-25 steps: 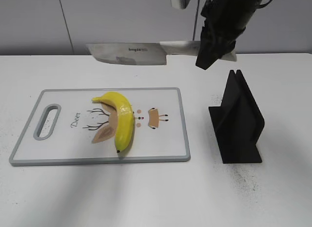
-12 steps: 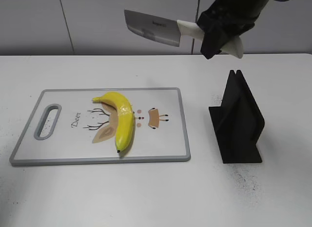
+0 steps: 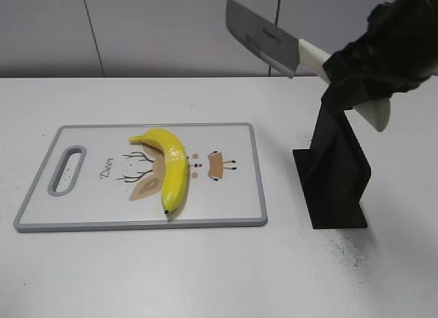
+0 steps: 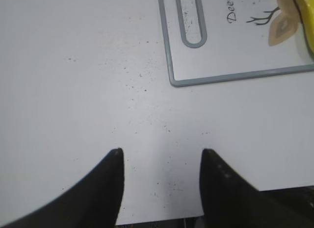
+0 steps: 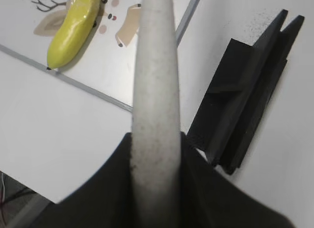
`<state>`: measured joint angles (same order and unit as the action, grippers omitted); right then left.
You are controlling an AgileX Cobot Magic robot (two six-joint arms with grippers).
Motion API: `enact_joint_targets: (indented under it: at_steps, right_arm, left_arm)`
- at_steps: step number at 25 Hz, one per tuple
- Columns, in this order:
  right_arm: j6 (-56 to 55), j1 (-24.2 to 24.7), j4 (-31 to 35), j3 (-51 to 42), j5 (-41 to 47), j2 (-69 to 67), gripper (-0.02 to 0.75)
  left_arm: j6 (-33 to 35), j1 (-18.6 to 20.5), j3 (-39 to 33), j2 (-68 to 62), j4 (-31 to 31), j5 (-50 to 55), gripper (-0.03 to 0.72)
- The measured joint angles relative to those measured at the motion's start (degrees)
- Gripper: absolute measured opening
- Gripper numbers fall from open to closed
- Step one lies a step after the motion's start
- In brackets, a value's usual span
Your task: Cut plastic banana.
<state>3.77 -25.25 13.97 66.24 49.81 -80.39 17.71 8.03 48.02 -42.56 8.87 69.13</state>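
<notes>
A yellow plastic banana (image 3: pixel 169 165) lies on the white cutting board (image 3: pixel 96 195) with grey rim; it also shows in the right wrist view (image 5: pixel 76 28). My right gripper (image 3: pixel 352 75) is shut on the cream handle of a cleaver knife (image 3: pixel 263 37), held high above the black knife stand (image 3: pixel 335 171), blade up and to the left. The handle (image 5: pixel 156 90) fills the right wrist view between the jaws (image 5: pixel 156 154). My left gripper (image 4: pixel 161 157) is open and empty over bare table, short of the board's handle-slot corner (image 4: pixel 194 27).
The black slotted knife stand also shows in the right wrist view (image 5: pixel 245 100), right of the board. The white table (image 3: pixel 205 270) carries dark specks. A grey wall stands behind.
The right gripper with the knife has swung right and down toward the stand; the blade now tilts more steeply. The banana and board have not moved.
</notes>
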Motion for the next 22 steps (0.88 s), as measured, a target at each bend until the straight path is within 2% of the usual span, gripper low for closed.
enact_joint_targets:
  at_steps: [6,12,17,22]
  right_arm:
    - [-7.3,0.0,-0.4,-8.9,-4.8,10.5,0.161]
    - [-16.5,0.0,-6.1,-13.6,-5.5,15.5,0.161]
    - [-22.6,0.0,-10.3,-19.5,-6.7,19.1,0.161]
    - [-27.0,0.0,-11.6,-25.8,-9.3,21.7,0.160]
  left_arm:
    - [0.0,0.0,-10.6,21.4,1.2,-3.7,0.479]
    - [0.0,0.0,-14.7,38.6,1.5,-0.9,0.478]
    - [0.0,-0.5,-14.8,41.6,2.9,0.8,0.478]
    - [0.0,-5.1,-15.0,41.6,3.5,-2.4,0.478]
